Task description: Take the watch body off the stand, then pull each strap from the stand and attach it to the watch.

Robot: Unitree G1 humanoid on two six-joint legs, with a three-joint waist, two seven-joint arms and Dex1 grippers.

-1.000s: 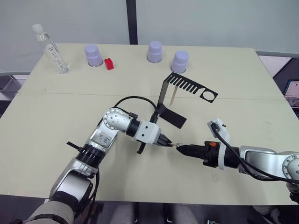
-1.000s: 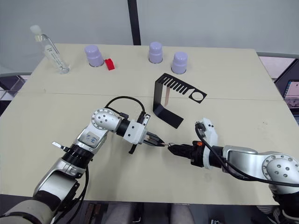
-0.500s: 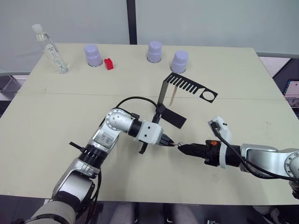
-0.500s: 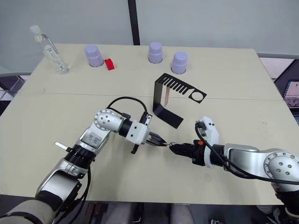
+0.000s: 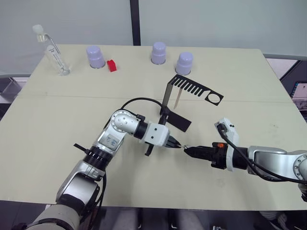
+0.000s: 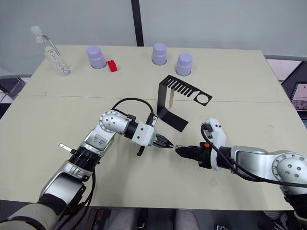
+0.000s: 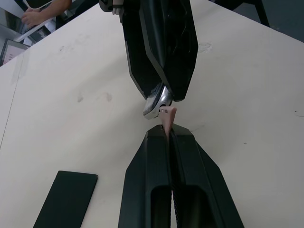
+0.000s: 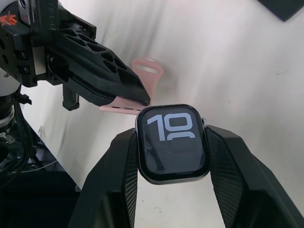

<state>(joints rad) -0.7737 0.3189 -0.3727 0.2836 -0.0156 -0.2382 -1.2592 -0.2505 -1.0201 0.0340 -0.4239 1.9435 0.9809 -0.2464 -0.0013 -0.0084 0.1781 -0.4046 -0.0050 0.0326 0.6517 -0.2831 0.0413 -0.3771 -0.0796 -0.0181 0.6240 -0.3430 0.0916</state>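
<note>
Above the near middle of the table [image 5: 57, 120], the right gripper [image 8: 172, 142] grips the watch body [image 8: 173, 144] while the left gripper [image 7: 169, 135] pinches one pink strap [image 8: 137, 90] against its edge, and the second strap [image 5: 178, 99] hangs on the stand [image 5: 184, 103] further away.

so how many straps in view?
2. One strap is pinched in the left gripper, meeting the watch held by the right gripper. The other hangs from the stand.

You can see most of the strap [image 8: 124, 108]: the left gripper [image 8: 137, 97] hides only part of it, and its end at the watch body's edge is in view
</note>
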